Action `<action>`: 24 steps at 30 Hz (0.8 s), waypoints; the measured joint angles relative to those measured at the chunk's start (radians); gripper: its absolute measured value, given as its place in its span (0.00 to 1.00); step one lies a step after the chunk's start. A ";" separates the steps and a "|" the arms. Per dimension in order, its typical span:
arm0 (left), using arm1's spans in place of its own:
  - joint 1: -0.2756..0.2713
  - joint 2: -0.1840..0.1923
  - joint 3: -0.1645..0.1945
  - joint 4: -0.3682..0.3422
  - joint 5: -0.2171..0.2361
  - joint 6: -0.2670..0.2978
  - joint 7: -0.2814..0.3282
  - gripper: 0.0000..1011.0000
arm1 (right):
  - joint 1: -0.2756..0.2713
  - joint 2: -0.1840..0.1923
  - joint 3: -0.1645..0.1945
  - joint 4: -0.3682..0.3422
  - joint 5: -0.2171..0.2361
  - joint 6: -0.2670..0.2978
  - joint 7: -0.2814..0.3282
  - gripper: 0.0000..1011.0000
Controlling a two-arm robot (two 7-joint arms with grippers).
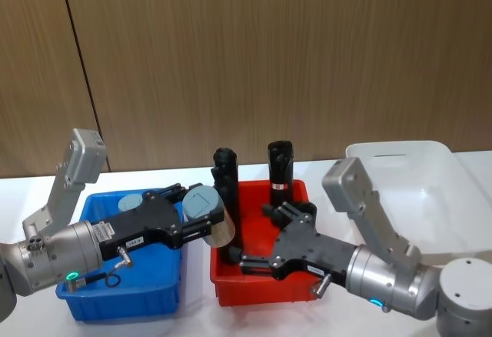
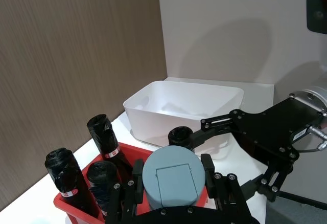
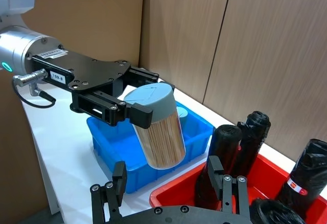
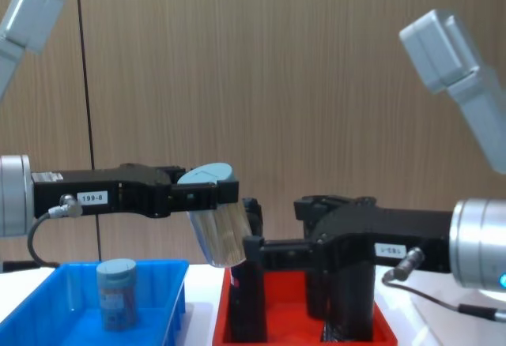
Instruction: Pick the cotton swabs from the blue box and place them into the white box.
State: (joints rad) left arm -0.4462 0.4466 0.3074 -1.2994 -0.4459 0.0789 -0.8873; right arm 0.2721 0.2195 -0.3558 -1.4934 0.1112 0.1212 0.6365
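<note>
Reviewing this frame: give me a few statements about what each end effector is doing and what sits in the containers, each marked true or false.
1. The left end effector holds a round see-through plastic tub of cotton swabs with a pale blue-grey lid. True.
2. The held tub hangs over the white plastic bin. False: it hangs where the bright blue plastic box meets the red plastic tray.
3. The blue box has nothing in it. False: a second tub stands inside.
4. The right end effector is open over the red tray. True.
5. Tall black rolls stand in the red tray. True.
</note>
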 joint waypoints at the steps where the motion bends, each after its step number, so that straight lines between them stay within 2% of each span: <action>1: 0.000 0.000 0.000 0.000 0.000 0.000 0.000 0.66 | 0.002 -0.002 -0.002 0.004 -0.001 -0.001 0.000 0.99; 24: 0.000 0.000 0.000 0.000 0.000 0.000 0.000 0.66 | 0.085 -0.071 -0.045 0.147 -0.069 -0.059 -0.024 0.99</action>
State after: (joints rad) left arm -0.4462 0.4466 0.3074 -1.2993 -0.4459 0.0789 -0.8873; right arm 0.3567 0.1482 -0.4005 -1.3465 0.0422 0.0622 0.6128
